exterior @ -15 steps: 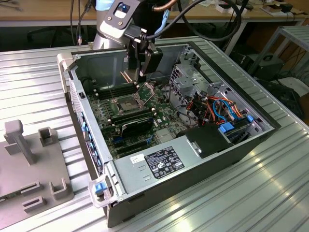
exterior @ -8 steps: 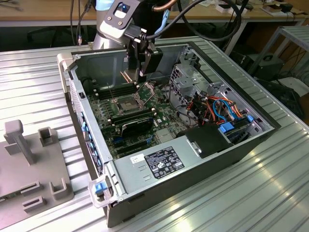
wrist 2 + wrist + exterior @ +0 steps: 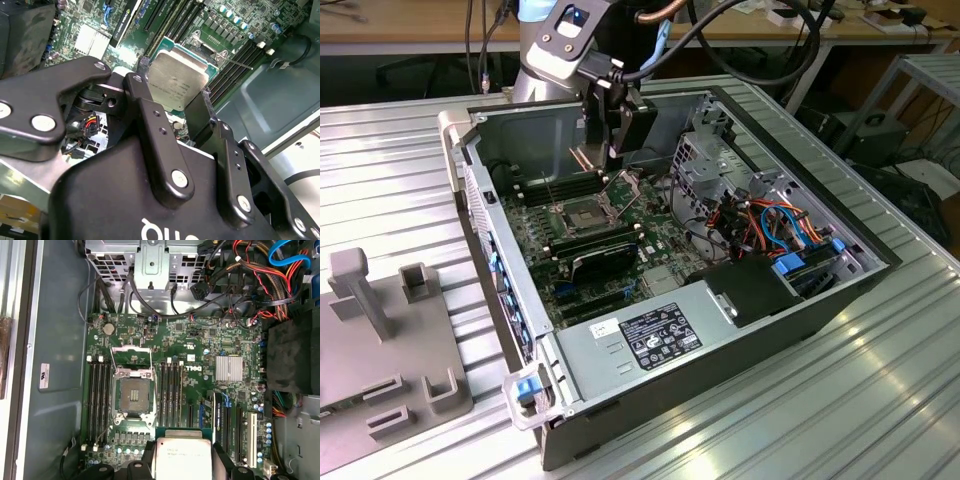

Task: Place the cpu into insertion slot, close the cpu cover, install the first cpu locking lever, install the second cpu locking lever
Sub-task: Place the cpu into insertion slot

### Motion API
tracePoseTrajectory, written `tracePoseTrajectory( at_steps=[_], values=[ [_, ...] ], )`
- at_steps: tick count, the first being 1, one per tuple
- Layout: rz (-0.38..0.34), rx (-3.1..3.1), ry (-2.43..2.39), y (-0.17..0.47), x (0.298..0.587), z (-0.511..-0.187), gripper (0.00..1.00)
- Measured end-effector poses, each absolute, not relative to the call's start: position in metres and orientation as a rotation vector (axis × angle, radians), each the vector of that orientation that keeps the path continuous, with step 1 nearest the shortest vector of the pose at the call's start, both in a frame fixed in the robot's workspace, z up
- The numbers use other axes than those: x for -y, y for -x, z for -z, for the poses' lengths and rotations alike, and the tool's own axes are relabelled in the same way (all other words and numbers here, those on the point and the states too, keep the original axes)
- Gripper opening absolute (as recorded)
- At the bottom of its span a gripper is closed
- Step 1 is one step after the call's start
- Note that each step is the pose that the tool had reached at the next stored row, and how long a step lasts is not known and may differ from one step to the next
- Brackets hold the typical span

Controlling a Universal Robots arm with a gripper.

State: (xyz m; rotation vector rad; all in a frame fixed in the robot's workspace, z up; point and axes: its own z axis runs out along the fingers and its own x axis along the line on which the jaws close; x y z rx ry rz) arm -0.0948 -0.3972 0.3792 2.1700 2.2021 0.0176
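My gripper is shut on the cpu, a flat square chip with a silver-grey top, pinched by two opposite edges between the black fingers. In the first wrist view the cpu hangs above the board, apart from the insertion slot, whose dark pin field is bare. The cpu cover stands swung up at the socket's far side, and thin locking levers are raised beside it. In the exterior view the gripper hovers inside the case, above the insertion slot.
Long black memory slots flank the socket on both sides. A black fan card lies beside it. A drive cage, coloured cables and the power supply crowd the case. A grey fixture sits on the table outside.
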Motion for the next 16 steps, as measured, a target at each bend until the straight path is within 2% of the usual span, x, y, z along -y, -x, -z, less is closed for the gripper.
tracePoseTrajectory(
  at_steps=[16],
  values=[
    [-0.009,-1.991,-2.363,0.0945,0.3972,-0.3788,0.54]
  ],
)
